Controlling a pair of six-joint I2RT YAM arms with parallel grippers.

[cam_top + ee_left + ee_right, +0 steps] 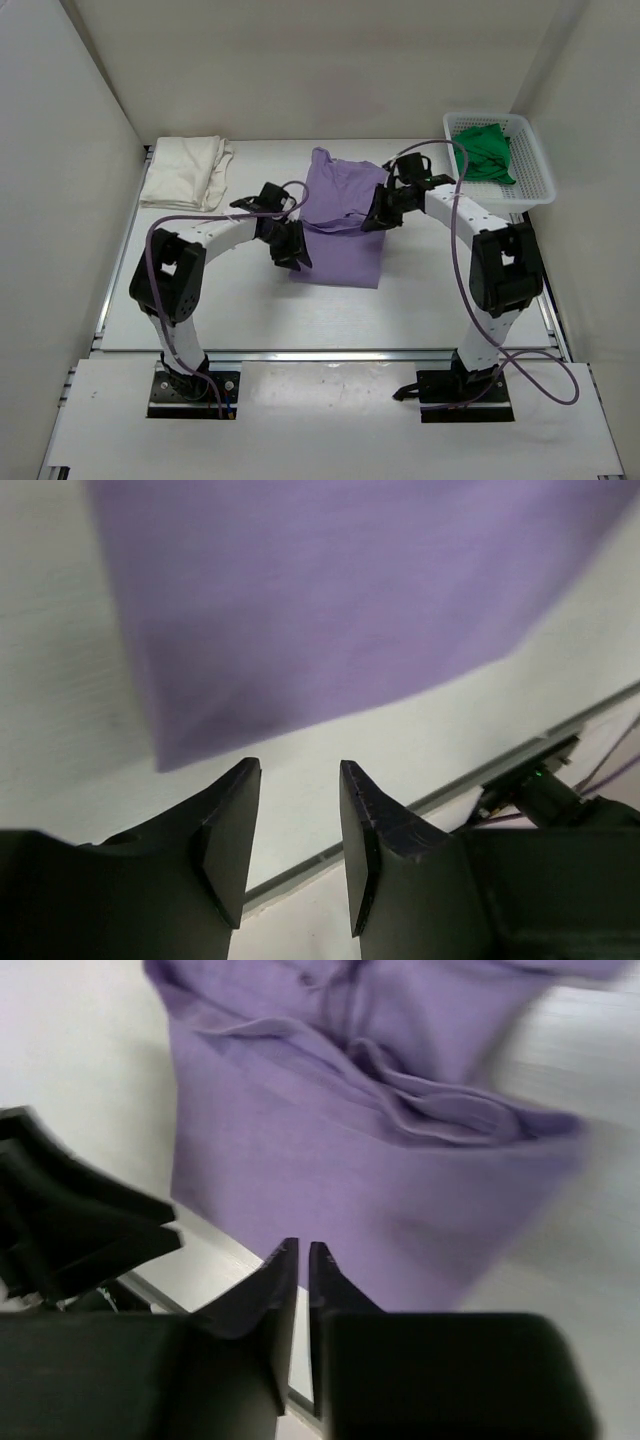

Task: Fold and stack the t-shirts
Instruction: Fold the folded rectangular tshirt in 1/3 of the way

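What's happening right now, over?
Left gripper open, right gripper shut, both empty. Purple shirt partly folded, centre; cream shirt folded at left; green shirt in basket. Nothing blocking.

Plain purple, cream and green against white.
At frame centre, a lavender-purple t-shirt [340, 225], plain and unpatterned; at upper left, a cream-white t-shirt [185, 172], plain too; at upper right, a bright green t-shirt [485, 150] inside a white lattice basket [535, 172]. White table [420, 310], off-white walls [300, 70]. White arms [215, 235] with black joints, trailed by purple cables [458, 205].
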